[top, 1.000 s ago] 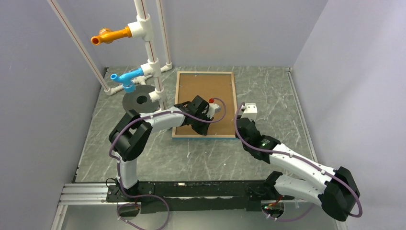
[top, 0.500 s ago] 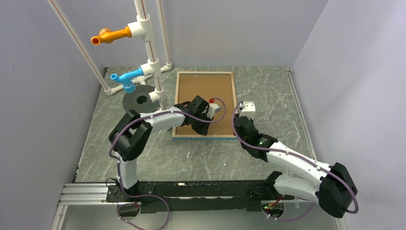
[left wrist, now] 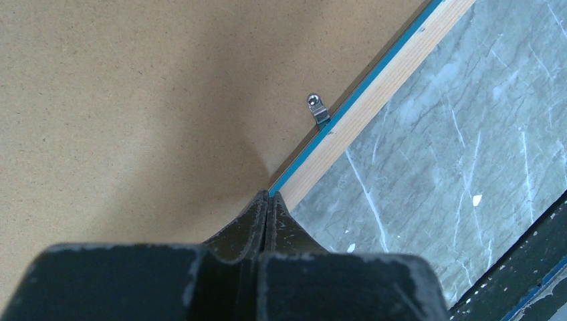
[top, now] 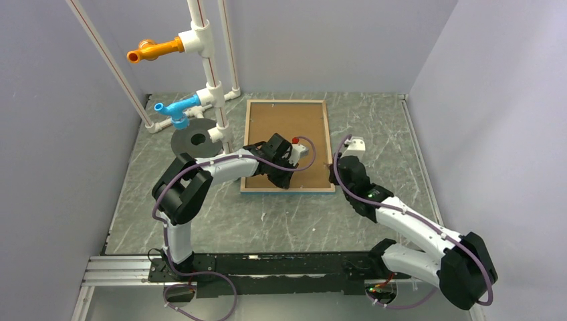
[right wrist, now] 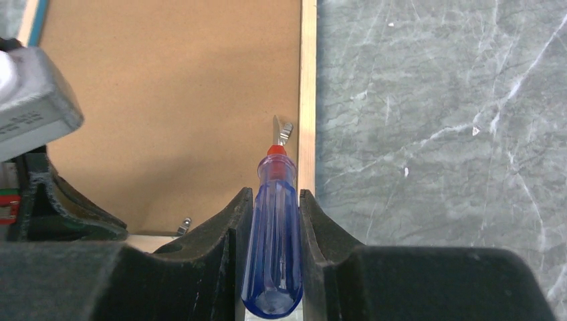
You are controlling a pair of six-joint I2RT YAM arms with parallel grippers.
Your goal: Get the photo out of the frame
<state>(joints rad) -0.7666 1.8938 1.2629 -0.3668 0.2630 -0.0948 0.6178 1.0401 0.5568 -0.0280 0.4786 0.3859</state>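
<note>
The frame (top: 287, 190) lies face down on the table, its brown backing board (top: 284, 127) up. The photo is hidden under that board. My left gripper (left wrist: 268, 195) is shut with nothing in it, its tips pressed where the board meets the turquoise-and-wood rim (left wrist: 388, 73), below a metal clip (left wrist: 319, 110). My right gripper (right wrist: 275, 192) is shut on a blue see-through screwdriver (right wrist: 273, 227) with a red collar. Its blade rests against a metal clip (right wrist: 281, 131) by the frame's right rim (right wrist: 307, 87). In the top view this gripper (top: 336, 164) sits beside the frame's near right corner.
A white pipe stand (top: 212, 87) with an orange fitting (top: 154, 49) and a blue fitting (top: 175, 110) rises at the back left, over a dark disc (top: 194, 138). Walls close in on three sides. A black rail (top: 267, 264) runs along the near edge.
My right wrist has moved a little farther back along the frame's right edge, still holding the screwdriver. The left arm has not moved.
</note>
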